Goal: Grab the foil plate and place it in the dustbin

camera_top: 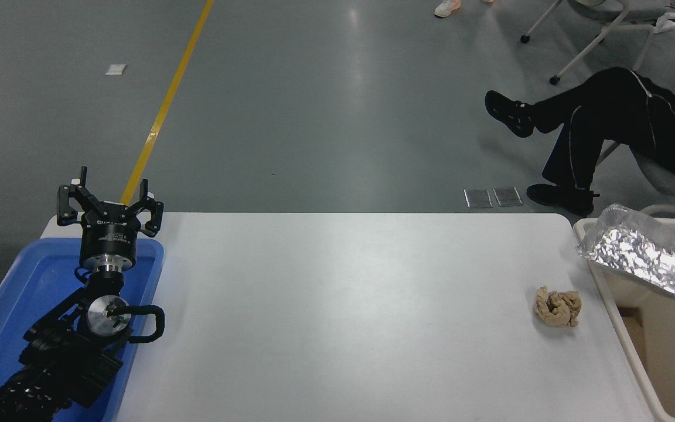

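A grey glossy floor point(326, 105) with a yellow line point(164, 105) lies beyond the white worktop point(343, 316); a seated person's legs point(595, 129) show at the top right.

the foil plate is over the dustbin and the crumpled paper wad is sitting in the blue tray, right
Not quite. The head view shows the crumpled paper wad lying on the white table near the dustbin, not in the blue tray. The foil plate is indeed over the dustbin.

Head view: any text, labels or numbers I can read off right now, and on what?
Left end effector: pale lettering on its black body, too small and blurred to read.
Nothing readable on the foil plate, dustbin, blue tray, paper wad or table.
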{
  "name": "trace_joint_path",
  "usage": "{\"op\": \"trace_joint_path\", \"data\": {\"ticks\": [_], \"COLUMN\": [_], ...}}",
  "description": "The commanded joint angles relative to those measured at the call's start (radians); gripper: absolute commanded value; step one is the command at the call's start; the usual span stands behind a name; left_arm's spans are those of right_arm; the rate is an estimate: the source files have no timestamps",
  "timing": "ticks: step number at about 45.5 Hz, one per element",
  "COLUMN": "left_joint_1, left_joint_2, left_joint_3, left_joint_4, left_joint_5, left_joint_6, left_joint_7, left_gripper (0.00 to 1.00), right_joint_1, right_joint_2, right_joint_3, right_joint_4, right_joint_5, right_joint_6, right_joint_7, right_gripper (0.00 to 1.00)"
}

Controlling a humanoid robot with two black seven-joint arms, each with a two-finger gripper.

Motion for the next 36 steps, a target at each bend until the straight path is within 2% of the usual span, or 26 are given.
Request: {"op": "trace_joint_path", "data": {"ticks": [1, 13, 16, 17, 18, 36], "left_joint_1": [0.001, 0.0, 0.0, 0.0, 0.0, 0.001], "left_joint_2": [0.0, 0.0, 0.0, 0.0, 0.0, 0.0], "left_joint_3": [0.0, 0.0, 0.0, 0.0, 0.0, 0.0], "left_joint_4": [0.001, 0.001, 0.001, 0.0, 0.001, 0.001], "left_joint_5": [-0.001, -0.001, -0.001, -0.001, -0.001, -0.001], "left_joint_6": [0.0, 0.0, 0.0, 0.0, 0.0, 0.0], "left_joint_7": [0.0, 0.0, 0.0, 0.0, 0.0, -0.002], "left_gripper": [0.99, 0.99, 0.99, 0.99, 0.99, 0.99], "right_joint_1": [-0.107, -0.109, -0.107, -0.103, -0.099, 0.026], "right_joint_2": [0.041, 0.045, 0.045, 0.045, 0.046, 0.055], "right_joint_3": [0.057, 0.058, 0.058, 0.06, 0.061, 0.041], "right_joint_4": [-0.049, -0.047, -0.044, -0.038, -0.032, 0.026], "right_joint_5": [0.08, 0.082, 0.082, 0.085, 0.086, 0.088], "right_joint_6": [-0.116, -0.133, -0.137, -0.133, -0.12, -0.074], "right_joint_7": [-0.02, -0.02, -0.02, -0.02, -0.02, -0.014], "right_gripper": [0.0, 0.02, 0.61, 0.89, 1.0, 1.0]}}
